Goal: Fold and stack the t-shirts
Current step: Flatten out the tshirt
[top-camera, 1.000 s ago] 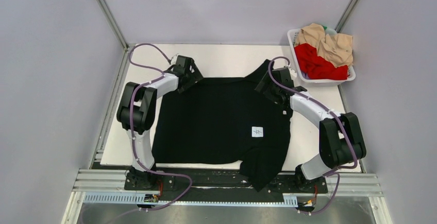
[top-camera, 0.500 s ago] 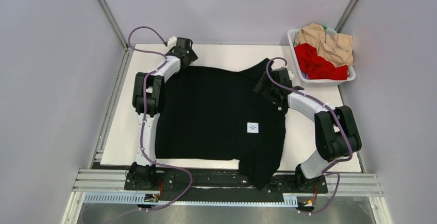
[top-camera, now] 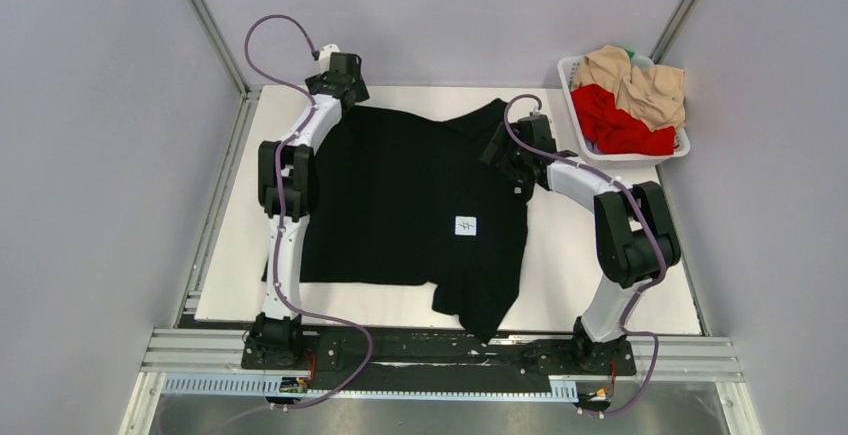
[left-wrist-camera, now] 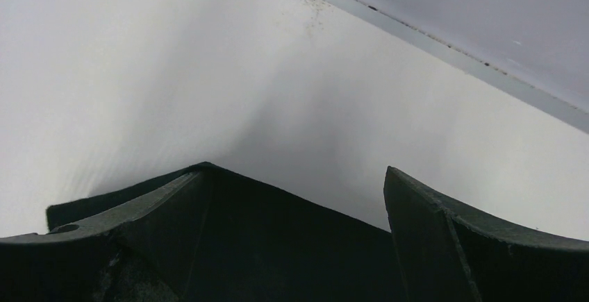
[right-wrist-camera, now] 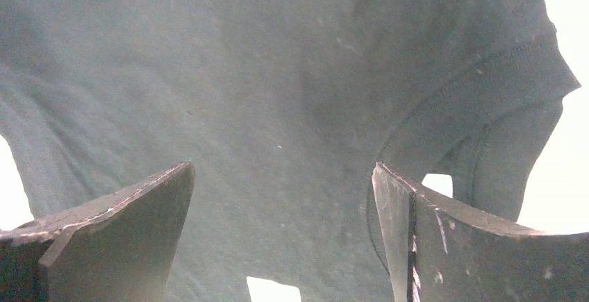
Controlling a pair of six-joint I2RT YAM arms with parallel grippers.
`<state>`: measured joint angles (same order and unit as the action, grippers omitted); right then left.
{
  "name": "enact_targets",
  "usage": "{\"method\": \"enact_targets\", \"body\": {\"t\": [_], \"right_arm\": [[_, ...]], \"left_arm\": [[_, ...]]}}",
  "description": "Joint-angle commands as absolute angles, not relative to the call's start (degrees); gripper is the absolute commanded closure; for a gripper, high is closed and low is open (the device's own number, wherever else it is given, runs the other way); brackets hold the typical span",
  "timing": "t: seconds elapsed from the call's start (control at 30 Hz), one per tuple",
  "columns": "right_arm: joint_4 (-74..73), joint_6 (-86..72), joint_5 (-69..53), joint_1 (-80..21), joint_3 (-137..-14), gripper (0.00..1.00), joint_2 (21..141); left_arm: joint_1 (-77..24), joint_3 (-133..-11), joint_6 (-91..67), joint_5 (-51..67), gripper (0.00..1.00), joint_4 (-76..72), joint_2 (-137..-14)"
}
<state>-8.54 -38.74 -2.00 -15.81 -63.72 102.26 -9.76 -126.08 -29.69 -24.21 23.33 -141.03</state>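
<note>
A white table (top-camera: 620,255) fills the floor of a grey-walled (top-camera: 100,155) enclosure. At its far right corner sits a white plastic basket (top-camera: 625,158). 2 metal posts (top-camera: 205,20) rise from the far corners, and an aluminium rail (top-camera: 440,360) runs along the near edge.

**White table closed in by pale grey walls**

A white table (top-camera: 565,275) is enclosed on three sides by plain lilac-grey panels: a back wall (top-camera: 440,15), a left wall (top-camera: 90,155) and a right wall (top-camera: 780,205). Metal posts (top-camera: 205,20) are set at the back corners. An aluminium rail (top-camera: 190,350) is fixed along the near edge. The scene is lit softly and evenly.
</note>
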Motion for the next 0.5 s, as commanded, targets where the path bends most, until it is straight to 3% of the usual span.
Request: {"method": "enact_targets", "body": {"t": [0.0, 0.13, 0.3, 0.47], "right_arm": [[-5.45, -36.96, -4.50, -15.66, -67.13, 0.00, 101.95], [-5.70, -36.06, -7.41, -15.65, -65.23, 0.00, 99.76], [-6.31, -34.70, -8.95, -15.93, -61.44, 0.00, 94.54], [-6.33, -33.49, -8.95, -16.40, -58.99, 0.00, 89.84]], "left_arm": [[-8.59, -124.59, -19.52, -30.42, 0.00, 17.23, -135.46], [-5.20, -129.84, -17.88, -22.67, 0.00, 17.75, -137.78], [-0.88, -133.41, -12.04, 4.47, 0.00, 15.36, -142.13], [-0.18, -129.59, -13.40, 8.47, 0.00, 15.50, -140.07]]}}
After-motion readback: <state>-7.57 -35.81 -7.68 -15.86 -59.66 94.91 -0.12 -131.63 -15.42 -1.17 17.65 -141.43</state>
